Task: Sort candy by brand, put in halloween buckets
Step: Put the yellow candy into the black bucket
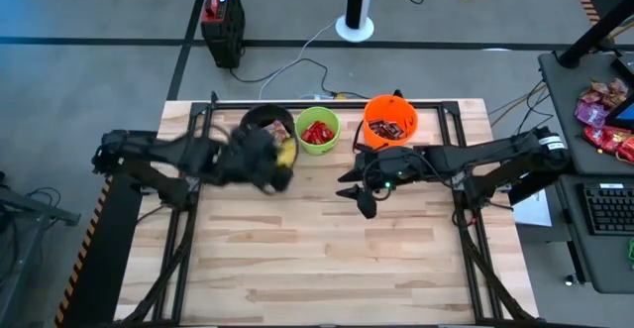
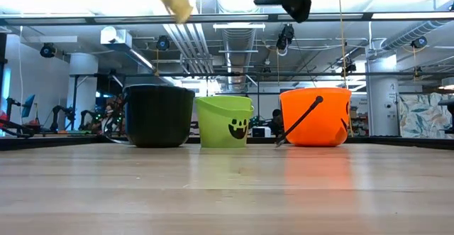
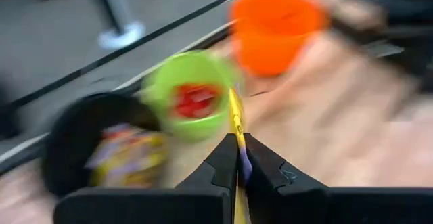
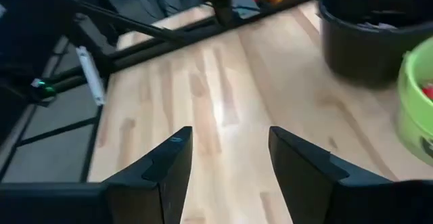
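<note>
Left gripper (image 3: 238,158) clenched on a yellow candy packet (image 1: 285,155), pinched edge-on beside the black bucket (image 2: 157,114). Judged light, limp, crinkly; edge pinch suits. Green bucket (image 1: 318,130), orange bucket (image 1: 390,118) loaded. Right gripper (image 4: 226,158) released, holding nothing.

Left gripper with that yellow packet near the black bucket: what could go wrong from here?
1. The left gripper, shut on the thin yellow candy packet by one edge, could let it slip before the round black plastic bucket.
2. The lime green plastic bucket stands close beside; a late release may land there.
</note>
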Robot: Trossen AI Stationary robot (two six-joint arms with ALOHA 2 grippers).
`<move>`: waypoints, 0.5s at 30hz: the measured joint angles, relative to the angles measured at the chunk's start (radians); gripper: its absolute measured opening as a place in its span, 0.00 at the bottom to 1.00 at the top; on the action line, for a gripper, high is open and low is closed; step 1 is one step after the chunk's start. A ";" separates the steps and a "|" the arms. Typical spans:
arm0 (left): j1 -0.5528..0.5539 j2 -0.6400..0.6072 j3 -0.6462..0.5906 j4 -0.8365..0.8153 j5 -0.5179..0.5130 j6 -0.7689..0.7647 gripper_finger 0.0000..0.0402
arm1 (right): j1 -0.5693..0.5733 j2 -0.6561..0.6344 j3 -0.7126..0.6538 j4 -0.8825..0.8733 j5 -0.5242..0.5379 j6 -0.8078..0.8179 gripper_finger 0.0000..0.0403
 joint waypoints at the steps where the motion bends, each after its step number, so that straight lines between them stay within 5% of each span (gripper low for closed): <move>1: 0.037 0.000 0.019 -0.082 0.004 -0.015 0.00 | -0.007 0.002 0.000 -0.008 0.000 -0.001 0.47; 6: 0.295 0.000 0.021 -0.306 0.085 0.106 0.00 | -0.042 0.004 0.000 -0.014 0.000 -0.017 0.47; 15: 0.815 0.002 -0.266 0.127 0.602 0.639 0.00 | -0.188 0.004 -0.003 -0.016 0.050 -0.036 0.47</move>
